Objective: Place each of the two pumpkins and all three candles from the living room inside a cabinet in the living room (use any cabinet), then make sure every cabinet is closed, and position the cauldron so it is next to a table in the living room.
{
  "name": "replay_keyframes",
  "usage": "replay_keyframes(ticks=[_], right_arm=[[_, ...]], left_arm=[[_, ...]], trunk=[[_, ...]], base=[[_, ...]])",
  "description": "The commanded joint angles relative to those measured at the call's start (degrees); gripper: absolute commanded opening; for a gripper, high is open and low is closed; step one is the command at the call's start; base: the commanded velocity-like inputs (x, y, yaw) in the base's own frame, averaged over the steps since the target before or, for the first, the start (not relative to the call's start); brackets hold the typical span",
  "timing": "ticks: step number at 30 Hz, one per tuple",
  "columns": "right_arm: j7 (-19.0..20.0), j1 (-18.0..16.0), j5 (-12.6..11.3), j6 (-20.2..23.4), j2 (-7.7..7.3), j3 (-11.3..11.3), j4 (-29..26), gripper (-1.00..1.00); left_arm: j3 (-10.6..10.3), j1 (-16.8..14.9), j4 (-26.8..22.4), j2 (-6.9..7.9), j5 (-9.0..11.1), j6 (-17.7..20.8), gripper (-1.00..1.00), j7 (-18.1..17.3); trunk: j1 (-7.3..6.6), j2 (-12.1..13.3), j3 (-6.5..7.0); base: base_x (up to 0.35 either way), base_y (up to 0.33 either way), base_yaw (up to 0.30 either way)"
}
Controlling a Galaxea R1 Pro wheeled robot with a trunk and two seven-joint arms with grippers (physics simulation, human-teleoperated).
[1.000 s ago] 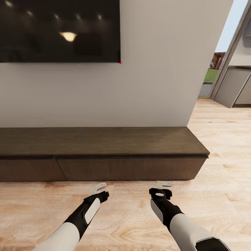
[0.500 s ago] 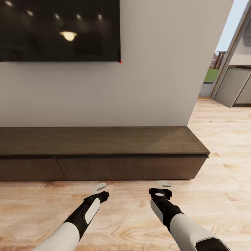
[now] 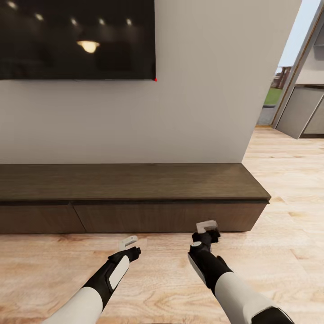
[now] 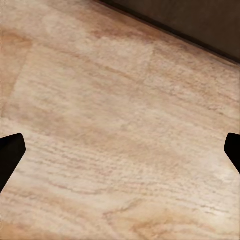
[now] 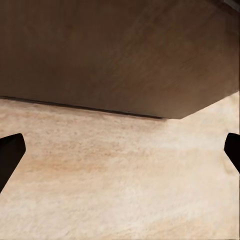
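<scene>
Two drawer fronts on cabinet (image 3: 135, 198) shut, against wall under TV (image 3: 76, 39). Right gripper (image 3: 207, 226) near right drawer front, fingers spread wide, empty. Left gripper (image 3: 128, 241) over plank floor (image 3: 288, 252), wide open, holding nothing.

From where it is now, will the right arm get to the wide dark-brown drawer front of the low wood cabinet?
Probably yes. The right gripper, open and empty, hangs just before the dark-brown drawer front over bare light wood plank floor, with nothing between them.
</scene>
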Motion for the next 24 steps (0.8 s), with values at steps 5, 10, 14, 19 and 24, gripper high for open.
replay_keyframes(ticks=[5,10,14,19,24], right_arm=[[-10.86,-0.03,2.68,4.94,1.23,6.76,-1.89,1.0],[-16.07,-0.01,2.91,7.19,1.23,22.22,-2.09,1.0],[-26.07,0.4,3.04,4.49,1.23,42.18,-0.35,1.0],[-15.18,0.67,3.02,-0.6,1.23,71.63,6.41,1.0],[-13.53,0.68,-0.64,-25.29,1.23,62.33,8.39,1.0]], left_arm=[[-0.38,-0.01,-0.12,0.09,0.43,0.17,1.0,0.52],[-0.38,-0.01,-0.12,0.09,0.41,0.17,1.0,0.52],[-0.38,-0.01,-0.12,0.12,0.41,0.17,1.0,0.52],[-0.66,-0.01,-0.12,0.04,0.47,0.17,1.0,0.52],[-0.81,-0.01,-0.12,0.03,0.49,0.17,1.0,0.52]], trunk=[[-0.01,-0.02,-0.05],[-0.01,-0.02,-0.05],[-0.01,-0.02,-0.05],[-0.01,-0.02,-0.05],[-0.01,-0.02,-0.05]], base=[[0.0,0.0,0.0],[0.0,0.0,0.0],[0.0,0.0,0.0],[0.0,0.0,0.0],[0.0,0.0,0.0]])
